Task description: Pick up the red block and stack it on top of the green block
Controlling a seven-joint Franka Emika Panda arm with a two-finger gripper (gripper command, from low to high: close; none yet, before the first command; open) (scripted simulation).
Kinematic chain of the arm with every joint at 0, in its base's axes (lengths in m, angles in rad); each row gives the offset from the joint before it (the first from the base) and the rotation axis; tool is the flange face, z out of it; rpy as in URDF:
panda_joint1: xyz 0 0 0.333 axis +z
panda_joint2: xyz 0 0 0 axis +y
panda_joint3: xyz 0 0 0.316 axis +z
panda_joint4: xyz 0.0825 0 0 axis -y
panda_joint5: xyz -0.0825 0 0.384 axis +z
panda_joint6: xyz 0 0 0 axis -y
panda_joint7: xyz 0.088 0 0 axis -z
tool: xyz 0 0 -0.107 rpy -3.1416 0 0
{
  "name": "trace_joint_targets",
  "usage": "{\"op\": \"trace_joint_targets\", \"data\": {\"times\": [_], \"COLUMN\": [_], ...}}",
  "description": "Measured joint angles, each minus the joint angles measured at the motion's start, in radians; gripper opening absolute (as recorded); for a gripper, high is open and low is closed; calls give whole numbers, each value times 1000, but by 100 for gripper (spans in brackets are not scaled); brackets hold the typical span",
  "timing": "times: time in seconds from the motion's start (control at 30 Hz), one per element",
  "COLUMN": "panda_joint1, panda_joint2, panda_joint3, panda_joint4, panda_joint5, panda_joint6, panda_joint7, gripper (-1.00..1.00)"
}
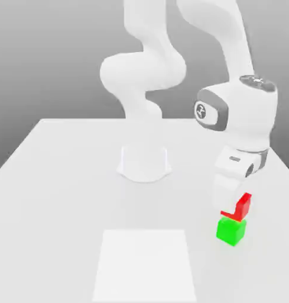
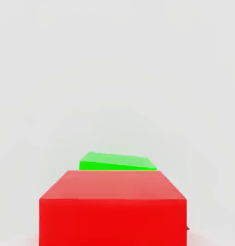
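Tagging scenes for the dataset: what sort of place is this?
Probably a simulated robotics test bench, not a real room: a white arm mounted on a plain pale table, a bright, plain green block and red block, and a blank grey backdrop behind.

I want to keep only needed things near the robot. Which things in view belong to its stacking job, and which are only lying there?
For the job:
- red block, at the gripper
- green block, just below the red one

Not for the job:
- white square, lying flat on the table
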Motion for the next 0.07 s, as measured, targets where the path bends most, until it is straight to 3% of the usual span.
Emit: {"op": "trace_joint_targets", "data": {"times": [0.07], "panda_joint1": [0], "panda_joint2": [0], "panda_joint3": [0], "panda_joint4": [0], "panda_joint5": [0], "panda_joint6": [0], "panda_joint7": [0], "gripper": [100]}}
